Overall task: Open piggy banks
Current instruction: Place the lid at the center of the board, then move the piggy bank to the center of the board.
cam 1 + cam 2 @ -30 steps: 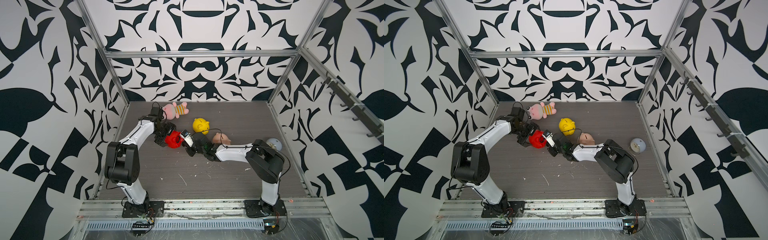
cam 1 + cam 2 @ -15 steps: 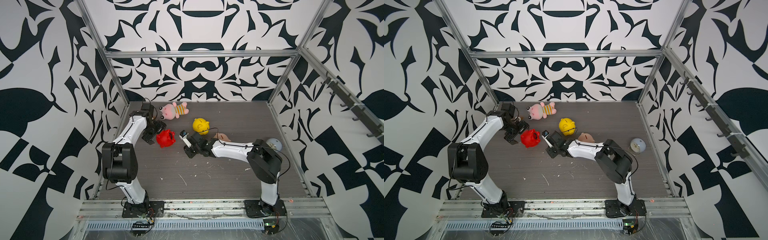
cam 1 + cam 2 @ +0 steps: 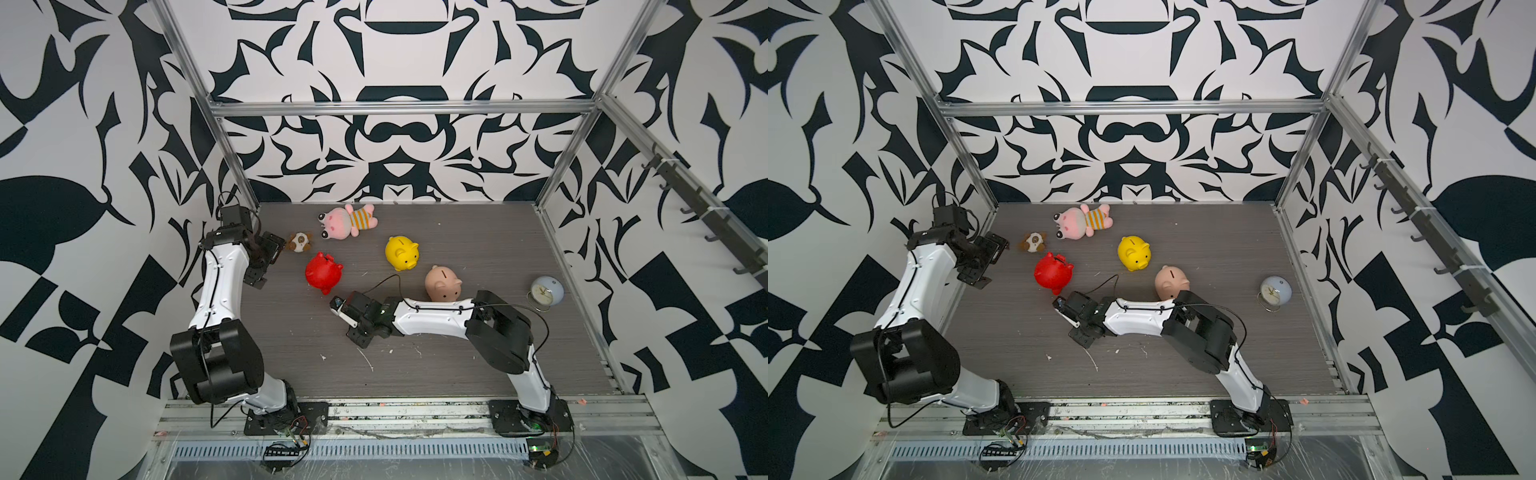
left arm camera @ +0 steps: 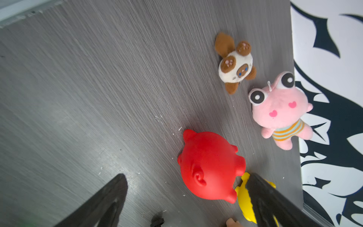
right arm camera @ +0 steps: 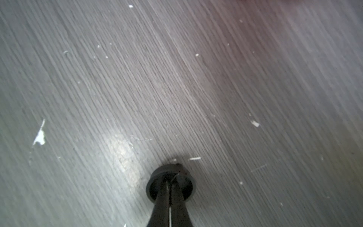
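Observation:
Three piggy banks lie on the grey table in both top views: the red one (image 3: 323,272) (image 3: 1052,272), the yellow one (image 3: 401,252) (image 3: 1133,252) and the peach-pink one (image 3: 442,282) (image 3: 1171,280). My left gripper (image 3: 266,262) (image 4: 187,174) is open, left of the red pig (image 4: 210,167) and clear of it. My right gripper (image 3: 355,332) (image 5: 170,177) is low over the table in front of the red pig. It is shut on a round black plug (image 5: 170,185). The red pig's belly faces away from every view.
A pink striped plush (image 3: 347,220) and a small brown-and-white plush (image 3: 300,242) lie at the back left, close to my left gripper. A small round clock (image 3: 546,293) stands at the right. Patterned walls close in three sides.
My left gripper has pulled back leftward from the red pig, which now lies free on the table. My right gripper has drawn back from the pig toward the front.

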Action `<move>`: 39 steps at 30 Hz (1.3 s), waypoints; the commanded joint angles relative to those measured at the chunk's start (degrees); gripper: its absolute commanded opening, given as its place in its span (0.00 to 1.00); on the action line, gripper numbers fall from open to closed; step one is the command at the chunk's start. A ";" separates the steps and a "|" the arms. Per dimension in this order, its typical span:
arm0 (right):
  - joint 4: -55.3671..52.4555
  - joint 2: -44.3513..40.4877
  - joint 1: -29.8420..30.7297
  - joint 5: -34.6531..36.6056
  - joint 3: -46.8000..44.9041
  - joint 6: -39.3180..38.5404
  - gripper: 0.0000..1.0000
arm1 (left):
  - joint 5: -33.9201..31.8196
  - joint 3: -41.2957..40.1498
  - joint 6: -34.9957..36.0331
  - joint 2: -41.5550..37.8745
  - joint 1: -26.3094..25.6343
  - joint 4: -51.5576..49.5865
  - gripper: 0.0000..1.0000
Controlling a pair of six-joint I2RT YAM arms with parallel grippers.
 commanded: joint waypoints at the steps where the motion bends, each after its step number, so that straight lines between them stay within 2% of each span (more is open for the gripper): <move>1: -2.43 -0.39 -0.15 1.04 3.42 -1.37 0.03 | -0.47 -1.22 1.17 -1.64 -0.03 0.33 0.99; 4: -2.21 -1.09 -0.14 0.90 3.73 -1.43 0.22 | -0.44 -1.12 1.51 -1.82 -0.03 0.05 0.99; 9: -0.58 -6.02 -1.10 0.27 1.86 -0.76 0.30 | -0.12 -1.10 2.14 -2.50 -0.11 0.80 0.99; 12: -0.16 -9.75 -3.30 -0.90 -0.22 0.68 0.32 | -0.55 -1.05 1.79 -3.04 -1.39 1.90 1.00; 15: 0.40 -13.57 -6.28 -0.12 -2.77 2.12 0.32 | -4.55 0.88 2.77 -2.90 -6.39 2.13 0.99; 20: 0.41 -19.36 -14.70 0.33 -5.56 4.84 0.34 | -9.57 6.36 3.81 0.82 -17.68 2.99 1.00; 25: 0.02 -22.24 -24.49 0.99 -4.66 5.11 0.45 | -11.24 12.40 3.72 7.85 -26.36 5.11 0.99; 28: 0.74 -21.26 -29.82 -2.01 -2.48 4.81 0.57 | -11.02 16.26 3.22 12.81 -29.94 5.20 0.99; 30: 1.54 -19.14 -32.98 -4.79 -0.36 5.07 0.59 | -10.19 18.70 2.64 16.03 -31.92 5.27 0.99; 34: 2.20 -13.68 -36.83 -10.96 5.34 5.15 0.62 | -8.49 21.80 1.71 20.39 -34.23 5.27 0.99; 39: 2.39 -5.33 -39.86 -18.35 13.02 6.47 0.76 | -3.90 21.35 2.38 22.59 -35.19 9.25 0.99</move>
